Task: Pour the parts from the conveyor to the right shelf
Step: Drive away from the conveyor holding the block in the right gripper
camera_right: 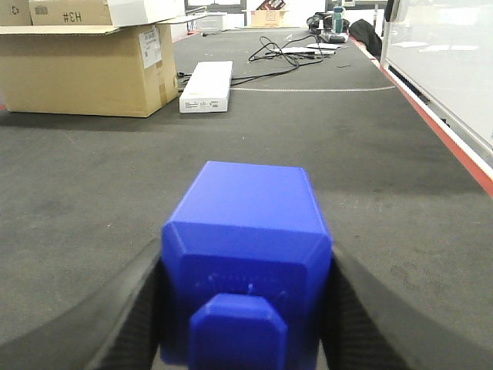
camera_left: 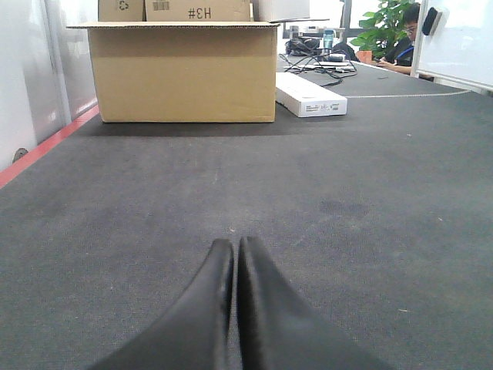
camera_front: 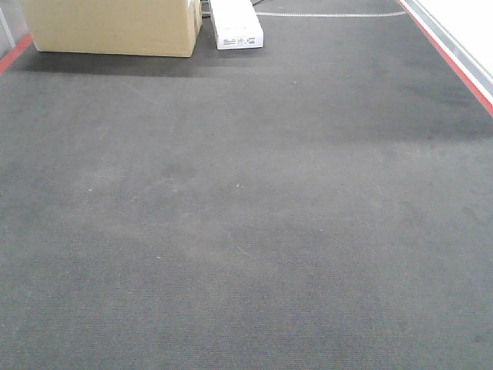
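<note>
The right gripper (camera_right: 246, 308) is clamped on the bright-blue block (camera_right: 245, 212), held over the dark grey conveyor (camera_front: 246, 231). The left gripper (camera_left: 235, 250) is held level well above the belt, its fingers pressed together. A cardboard box (camera_front: 115, 27) and a white carton (camera_front: 237, 27) stand at the far end.

Bright even light, part (camera_right: 246, 254) softly blurred
</note>
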